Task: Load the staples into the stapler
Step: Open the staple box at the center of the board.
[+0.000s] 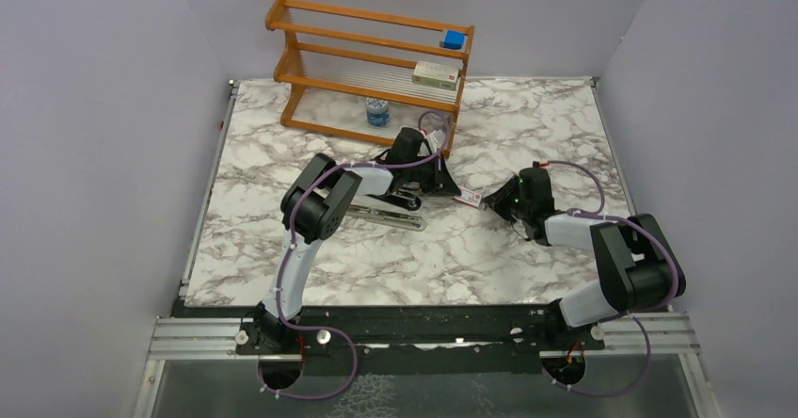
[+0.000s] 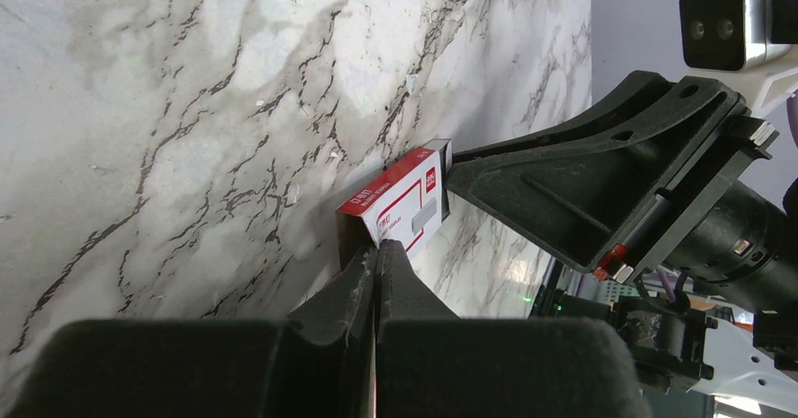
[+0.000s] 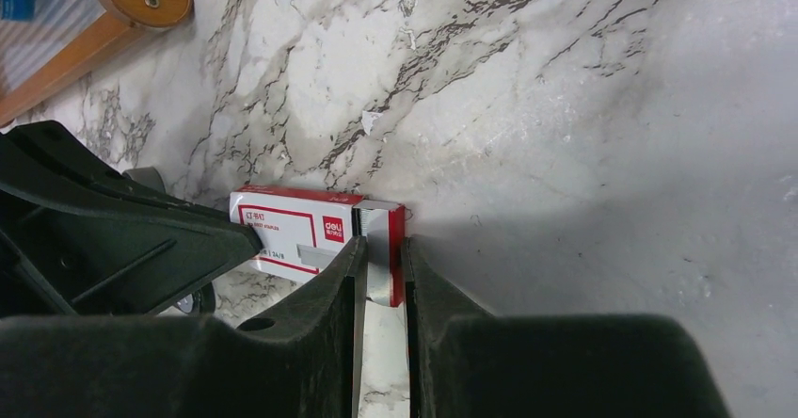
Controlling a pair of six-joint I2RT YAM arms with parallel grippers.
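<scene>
The left arm (image 1: 294,263) and right arm (image 1: 588,297) each have white link shells joined by bulky black joint housings, with a purple cable (image 1: 591,177) looping alongside. Their fingers (image 3: 301,333) are matte black, ribbed wedges; a green light (image 1: 519,195) glows on the right wrist.

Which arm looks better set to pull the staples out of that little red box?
Probably the right. The right pincer holds the staple box between its fingers, at the end where grey shows. The left pincer is shut, its tips pinching the box's other end.
</scene>
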